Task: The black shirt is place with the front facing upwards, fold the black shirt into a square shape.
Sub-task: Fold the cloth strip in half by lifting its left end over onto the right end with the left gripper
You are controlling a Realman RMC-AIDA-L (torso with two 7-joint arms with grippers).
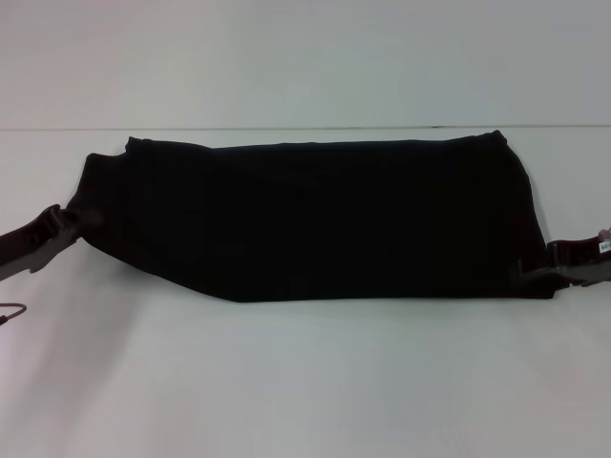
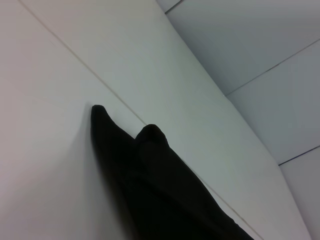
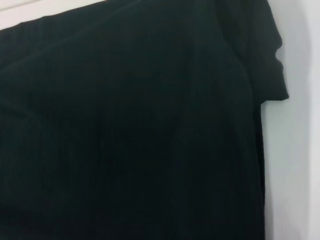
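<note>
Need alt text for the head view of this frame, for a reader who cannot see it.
The black shirt lies folded into a wide band across the white table, no lettering showing. The left gripper is at its left end and the right gripper at its right near corner, both low at the cloth's edge.

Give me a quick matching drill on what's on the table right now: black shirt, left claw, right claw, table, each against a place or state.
Things:
1. black shirt
2. left claw
3. right claw
4. table

Places or states:
A. at the shirt's near right corner
B. white, with bare surface in front of the cloth
C. lying as a wide folded band, no lettering showing
D. at the shirt's left end

Pairs: 1-C, 2-D, 3-A, 4-B
</note>
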